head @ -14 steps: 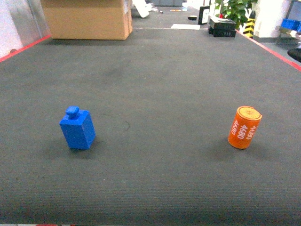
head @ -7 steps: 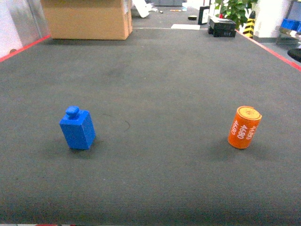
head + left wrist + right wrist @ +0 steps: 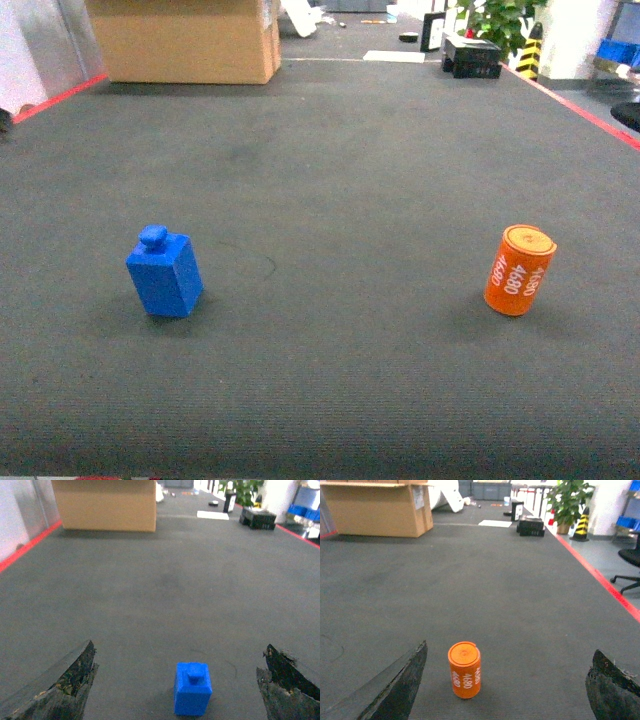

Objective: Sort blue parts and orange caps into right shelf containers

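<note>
Here the blue part (image 3: 192, 688) stands upright on the dark grey carpet (image 3: 340, 160), ahead of the left gripper (image 3: 175, 685) and between its spread fingers, touching neither. The orange cap (image 3: 464, 669), marked 4680, stands upright ahead of the right gripper (image 3: 505, 685), nearer its left finger (image 3: 400, 685); those fingers are wide apart too.

Blue part (image 3: 165, 273) & orange cap (image 3: 520, 270): smooth matt plastic. Carpet (image 3: 340, 170): dark, ribbed, rough. Cardboard box (image 3: 185, 40): plain matt.
</note>
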